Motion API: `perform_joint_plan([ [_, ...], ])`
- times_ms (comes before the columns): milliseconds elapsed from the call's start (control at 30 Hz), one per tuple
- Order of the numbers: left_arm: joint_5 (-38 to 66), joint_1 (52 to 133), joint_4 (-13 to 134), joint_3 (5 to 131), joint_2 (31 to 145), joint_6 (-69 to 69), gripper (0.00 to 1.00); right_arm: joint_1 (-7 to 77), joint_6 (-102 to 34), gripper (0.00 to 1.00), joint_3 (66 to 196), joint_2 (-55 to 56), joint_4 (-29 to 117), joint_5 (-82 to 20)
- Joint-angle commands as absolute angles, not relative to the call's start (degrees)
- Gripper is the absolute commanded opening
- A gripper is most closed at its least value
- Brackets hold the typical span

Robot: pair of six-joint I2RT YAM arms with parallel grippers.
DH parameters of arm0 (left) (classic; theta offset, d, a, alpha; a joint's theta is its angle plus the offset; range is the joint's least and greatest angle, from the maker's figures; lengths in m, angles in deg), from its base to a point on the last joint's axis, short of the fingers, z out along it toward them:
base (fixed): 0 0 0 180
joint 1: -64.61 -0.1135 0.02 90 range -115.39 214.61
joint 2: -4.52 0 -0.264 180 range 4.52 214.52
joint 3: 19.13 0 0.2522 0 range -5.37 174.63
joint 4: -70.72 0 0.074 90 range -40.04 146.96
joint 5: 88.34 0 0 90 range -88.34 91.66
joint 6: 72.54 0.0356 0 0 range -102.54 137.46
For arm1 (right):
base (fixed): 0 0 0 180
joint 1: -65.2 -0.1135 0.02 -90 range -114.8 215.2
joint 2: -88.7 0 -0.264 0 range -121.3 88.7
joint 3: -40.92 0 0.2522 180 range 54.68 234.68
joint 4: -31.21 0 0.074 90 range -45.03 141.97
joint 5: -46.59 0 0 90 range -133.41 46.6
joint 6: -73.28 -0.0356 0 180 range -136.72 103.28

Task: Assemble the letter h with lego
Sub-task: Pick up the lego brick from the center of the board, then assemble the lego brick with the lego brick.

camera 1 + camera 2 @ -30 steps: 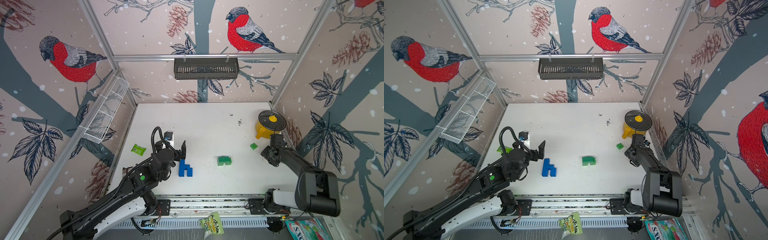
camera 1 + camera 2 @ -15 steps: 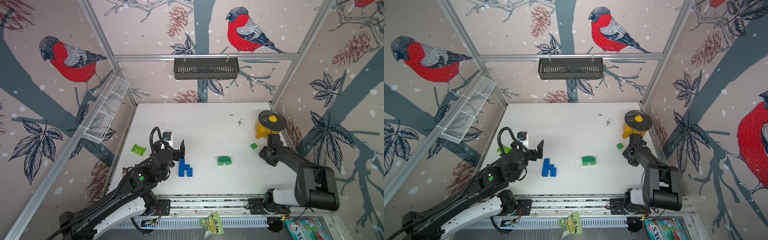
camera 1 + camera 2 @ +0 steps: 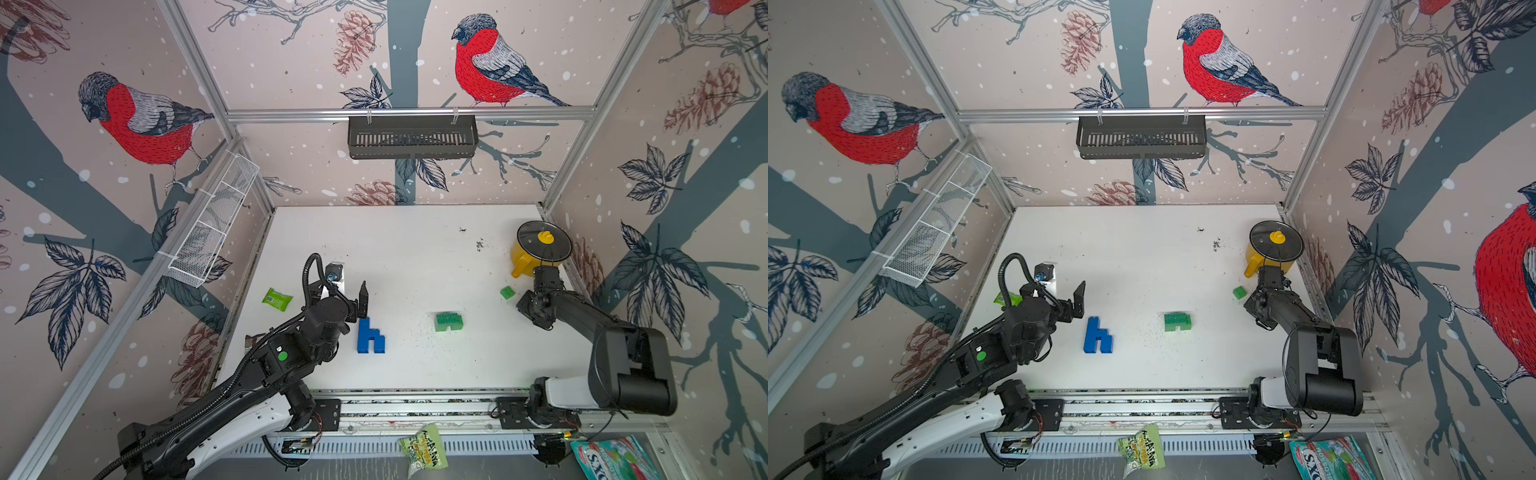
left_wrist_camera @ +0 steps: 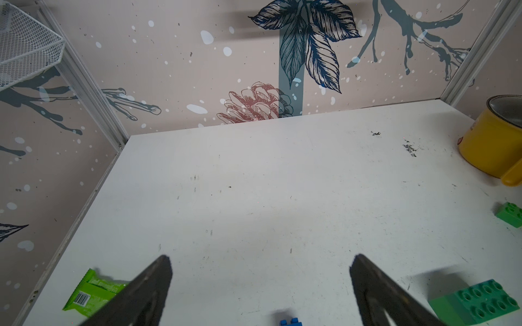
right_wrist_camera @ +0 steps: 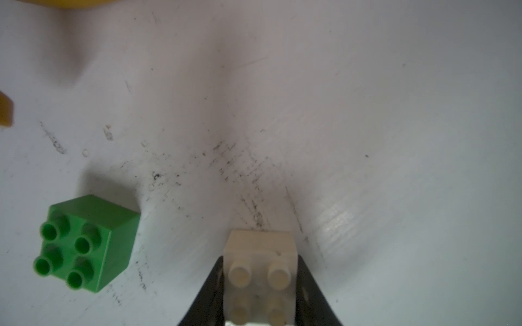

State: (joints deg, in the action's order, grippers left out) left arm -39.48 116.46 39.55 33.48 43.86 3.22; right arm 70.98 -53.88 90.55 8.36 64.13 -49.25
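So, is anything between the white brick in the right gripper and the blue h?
Yes. The green brick cluster sits on the table midway between the white brick and the blue h. A high carry should clear it.

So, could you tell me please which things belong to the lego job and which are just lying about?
Job: blue h, green brick cluster, small green brick, white brick in the right fingers.
Lying about: yellow pot, green packet.

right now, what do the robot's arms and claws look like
Both arms are black with white base links: left arm, right arm. A ribbed black hose loops over the left wrist, and a round green dot marks that arm. The left claw and right claw each have two black tapering wedge fingers.
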Motion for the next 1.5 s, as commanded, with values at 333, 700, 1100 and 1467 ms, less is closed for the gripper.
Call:
perform_joint_plan([
  [333, -41.47, 115.76, 38.15, 34.48, 45.16, 2.26, 0.98, 58.13, -53.21, 0.3, 95.96, 7.9, 70.91, -53.93],
  [700, -43.29, 115.5, 33.96, 36.06, 48.23, -0.57, 0.98, 44.67, -49.18, 0.32, 103.54, 14.53, 79.12, -49.85],
  [1100, -36.02, 108.91, 30.39, 34.73, 49.43, -4.97, 0.98, 24.76, -50.06, 0.37, 111.13, 11.88, 85.27, -48.27],
  [1467, -35.28, 108.29, 30.46, 34.61, 50.54, -4.75, 0.98, 13.43, -53.98, 0.34, 114.13, 3.7, 85.9, -51.36],
])
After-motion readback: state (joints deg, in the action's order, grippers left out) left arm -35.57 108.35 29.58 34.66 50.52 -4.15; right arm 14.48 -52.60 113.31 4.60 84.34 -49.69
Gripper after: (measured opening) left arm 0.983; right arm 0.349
